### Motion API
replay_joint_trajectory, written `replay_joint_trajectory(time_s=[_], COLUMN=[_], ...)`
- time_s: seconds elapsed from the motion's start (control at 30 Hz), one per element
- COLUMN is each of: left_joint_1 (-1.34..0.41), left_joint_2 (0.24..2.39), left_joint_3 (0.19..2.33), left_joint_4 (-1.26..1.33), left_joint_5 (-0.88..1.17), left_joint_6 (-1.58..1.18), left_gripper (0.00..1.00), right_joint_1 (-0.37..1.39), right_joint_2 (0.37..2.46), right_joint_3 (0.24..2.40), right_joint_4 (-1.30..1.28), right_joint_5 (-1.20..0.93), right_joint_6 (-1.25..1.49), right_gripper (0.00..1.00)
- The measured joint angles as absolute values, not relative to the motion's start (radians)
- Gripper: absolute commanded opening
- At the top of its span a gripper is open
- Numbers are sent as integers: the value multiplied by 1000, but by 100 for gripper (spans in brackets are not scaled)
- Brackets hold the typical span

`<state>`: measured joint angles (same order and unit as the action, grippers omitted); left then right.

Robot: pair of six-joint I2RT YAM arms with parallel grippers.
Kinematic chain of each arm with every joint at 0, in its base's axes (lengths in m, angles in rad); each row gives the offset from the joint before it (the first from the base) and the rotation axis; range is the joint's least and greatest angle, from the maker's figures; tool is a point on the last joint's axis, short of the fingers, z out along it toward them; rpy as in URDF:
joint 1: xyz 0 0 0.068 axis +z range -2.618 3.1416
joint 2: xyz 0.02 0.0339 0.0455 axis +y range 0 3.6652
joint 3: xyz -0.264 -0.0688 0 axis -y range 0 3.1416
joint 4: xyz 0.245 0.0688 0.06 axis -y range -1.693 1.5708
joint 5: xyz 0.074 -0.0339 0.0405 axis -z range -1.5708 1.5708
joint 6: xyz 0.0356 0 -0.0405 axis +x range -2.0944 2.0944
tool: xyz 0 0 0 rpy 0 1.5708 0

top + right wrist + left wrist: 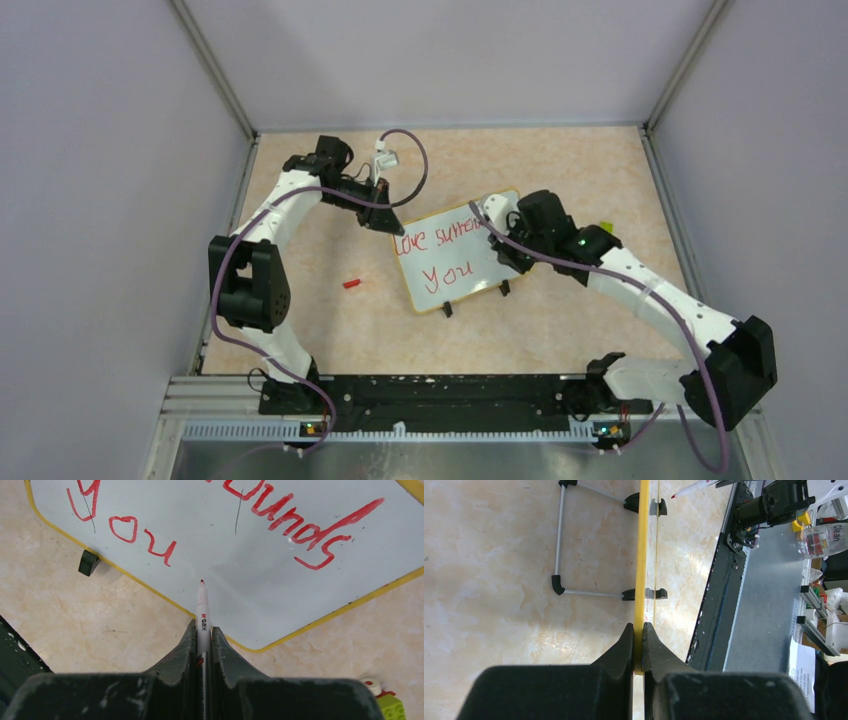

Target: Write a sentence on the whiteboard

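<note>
My left gripper (638, 630) is clamped on the yellow rim of the whiteboard (480, 275), pinching its far-left corner. From that wrist I see the board edge-on as a thin yellow line, with a wire stand (559, 535) and black clip feet behind it.

My right gripper (202, 630) is closed tight around a red marker (202, 607) that points forward from between the jaws. Its tip sits over bare white board below the writing. I cannot tell whether it touches the surface.

The board sits near the middle of the table (330, 330), turned at an angle, and its two black feet are on the near edge. The sentence (445, 275) is in red, in two lines: "Love surrounds" above and "You" below.

The tabletop is a pale beige, marbled pattern with a slight sheen. A small red cap (351, 283) lies on it to the left of the board, well apart. A yellow-green toy brick (392, 707) sits just past the board's right corner.

Plain lilac-grey wall panels (100, 200) close in the left, far and right sides, joined by metal corner posts. A dark rail (400, 390) runs along the near edge, where both my arms are bolted. Past that rail, my left wrist view shows a spray bottle (824, 537) marked "Clean".
</note>
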<state>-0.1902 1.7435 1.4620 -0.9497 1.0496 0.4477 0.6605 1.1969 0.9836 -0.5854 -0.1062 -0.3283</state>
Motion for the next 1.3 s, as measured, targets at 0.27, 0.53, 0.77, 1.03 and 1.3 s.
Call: replay_joint_trajectory(time_s=[0.27, 0.53, 0.77, 1.03, 1.3], left_joint_1=[-190, -191, -191, -191, -191], left_joint_2=[1744, 1744, 1744, 1743, 1743], left_joint_3=[1462, 1462, 1460, 1458, 1457], left_joint_4=[-948, -945, -942, -942, -939], left_joint_5=[1050, 1049, 1049, 1049, 1049], left_joint_6=[447, 446, 443, 443, 442], left_gripper=[0, 0, 0, 0, 0], right_joint_1=[545, 539, 577, 631, 633], right_joint_2=[1187, 1176, 1178, 1200, 1236], right_joint_3=[983, 982, 981, 962, 944], right_joint_4=[-592, -566, -560, -531, -504], right_joint_5=[-208, -230, -214, -179, -141], right_joint_6=[-300, -286, -286, -287, -287], right_gripper=[0, 0, 0, 0, 0])
